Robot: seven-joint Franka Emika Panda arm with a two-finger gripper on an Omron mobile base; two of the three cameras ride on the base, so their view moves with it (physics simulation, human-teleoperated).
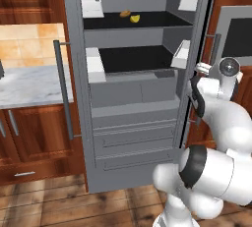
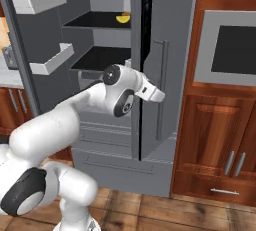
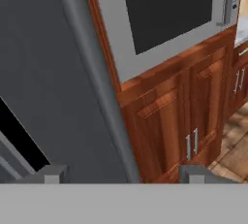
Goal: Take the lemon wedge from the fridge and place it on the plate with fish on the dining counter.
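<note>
— Closest to the lens in the left base view?

— White arm links, low and right of the fridge (image 1: 133,98). Both doors stand open. Left of the fridge sits a marble worktop (image 1: 29,86) backed by tan tiles, with wood cabinets (image 1: 34,137) beneath.

— And the lemon wedge?

— On the fridge's upper black shelf (image 1: 138,20): the lemon wedge (image 1: 135,18) lies just right of an orange-brown food item (image 1: 125,13), close beside it. White door bins (image 1: 91,4) hang on both doors.

— Does the right base view add anything?

— It shows the arm's wrist reaching past the edge of the fridge's right door (image 2: 160,70), and the built-in oven (image 2: 227,50) right of the fridge. The lemon wedge (image 2: 122,19) peeks from behind that door edge; the orange-brown item is hidden there.

— The gripper?

— In the hand view its two fingertips (image 3: 53,173) stand wide apart, nothing between them; the gripper (image 3: 121,174) is released. Past it: the grey fridge door at left, then the oven (image 3: 164,14) and wood cabinet doors (image 3: 184,121) to the right of the fridge.
</note>
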